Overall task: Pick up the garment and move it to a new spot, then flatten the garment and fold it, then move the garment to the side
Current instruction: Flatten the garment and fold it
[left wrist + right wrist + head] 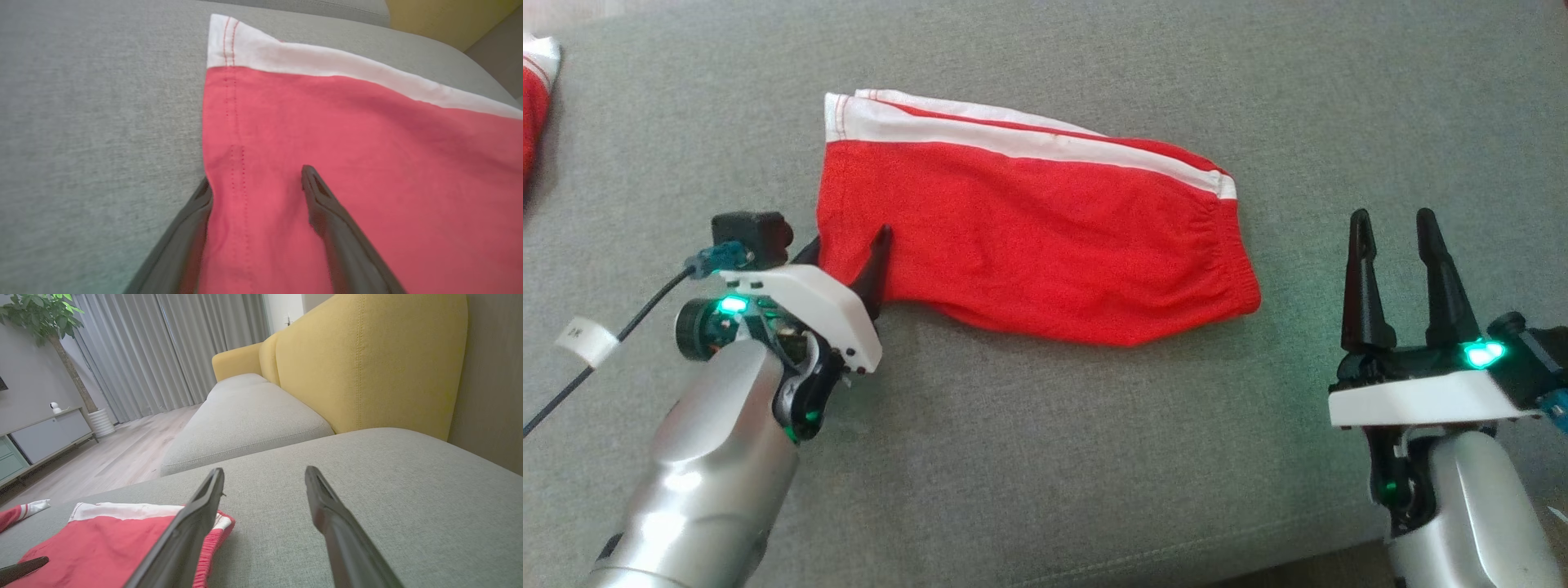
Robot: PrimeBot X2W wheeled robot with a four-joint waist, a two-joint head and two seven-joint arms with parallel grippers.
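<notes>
Scrap of red-and-white cloth [535,90], at the far left edge, cut off by the frame, lying on the grey woven sofa cushion [1045,457]. Black cable with a white paper tag [587,341], running off the left wrist. Left gripper [848,241], low at the left end of the garment: dark fingers spread wide, pinching nothing; one finger rests on top of the red fabric, the other sits against the stitched hem edge, so the hemmed strip lies between them. Red knit garment [1029,237], with white side stripes along the far edge and a gathered elastic band at the right end: lies flat and doubled over at the middle of the cushion, hem to the left, band to the right. Right gripper [1396,224], well apart from the garment, to the right of its elastic band: fingers parted, empty, above bare grey cushion. Yellow upholstered backrest [367,359], seen in the right wrist view, standing behind the cushion.
</notes>
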